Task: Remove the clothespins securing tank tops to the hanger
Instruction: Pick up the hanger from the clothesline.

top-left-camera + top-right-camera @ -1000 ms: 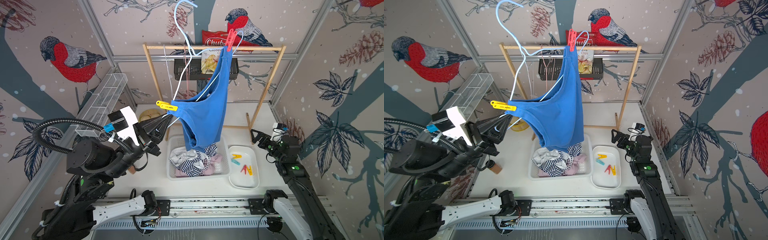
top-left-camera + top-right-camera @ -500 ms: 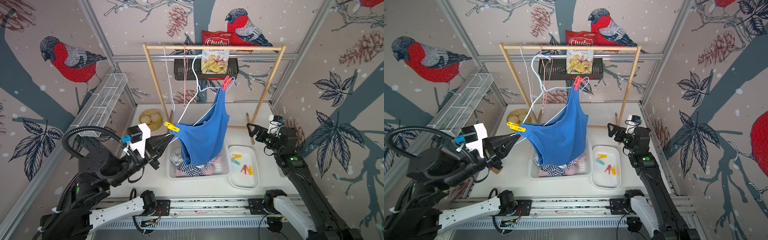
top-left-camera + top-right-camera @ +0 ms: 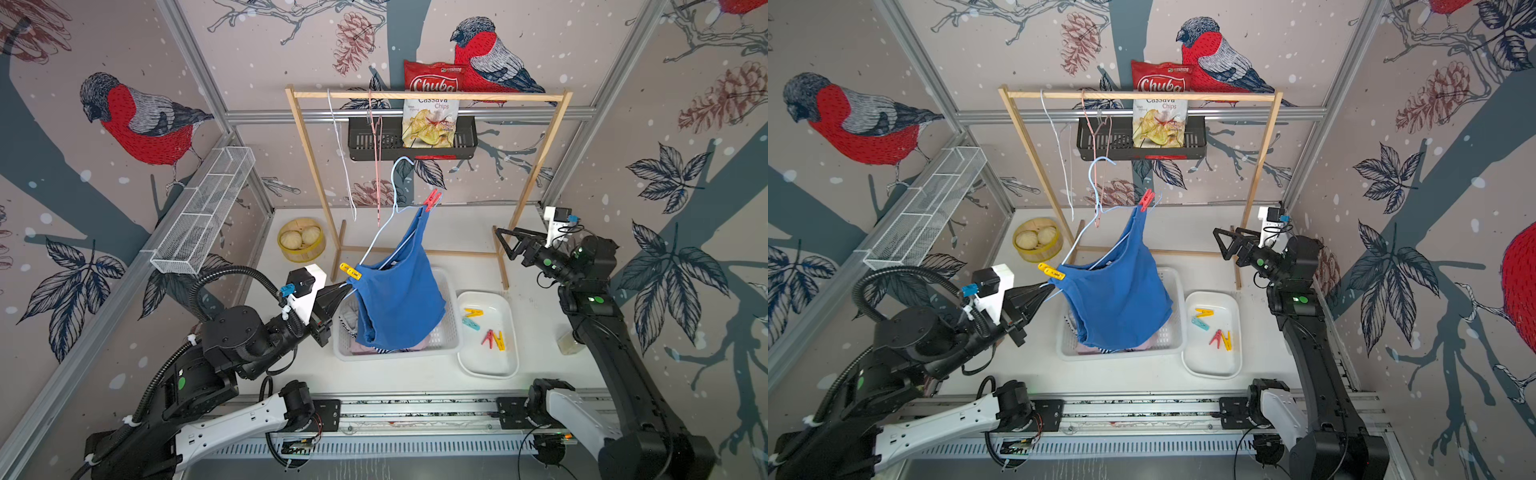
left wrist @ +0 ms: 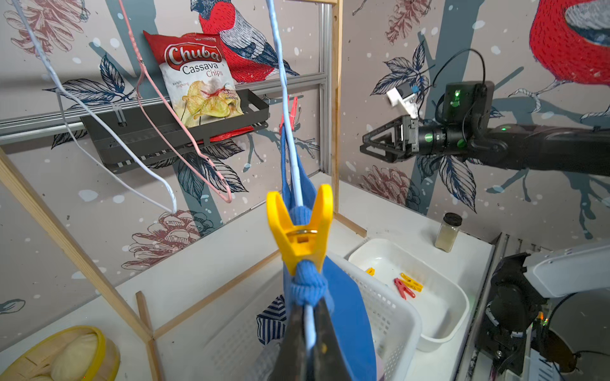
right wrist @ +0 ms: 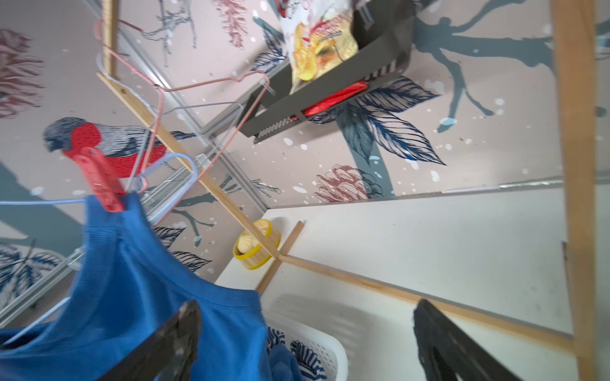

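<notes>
Blue ribbed cloth, the tank top hangs over the white perforated basket, pinned to a thin wire hanger by a yellow clothespin and a red clothespin. The left gripper is clamped on the hanger's end. The right gripper, spread wide and well apart, probably must pinch the red clothespin's tails next.

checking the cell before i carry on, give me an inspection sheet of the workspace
surface: white table, no spills seen
job's things: blue top pinned to hanger by yellow pin and red pin; four loose pins in tray; striped top in basket
clutter: steamer, jar, chips on shelf
grippers: left gripper shut on hanger; right gripper open, empty
cables: hose arches behind left gripper, apart from the top
surroundings: bare hangers on rail; wire rack; bird wallpaper
</notes>
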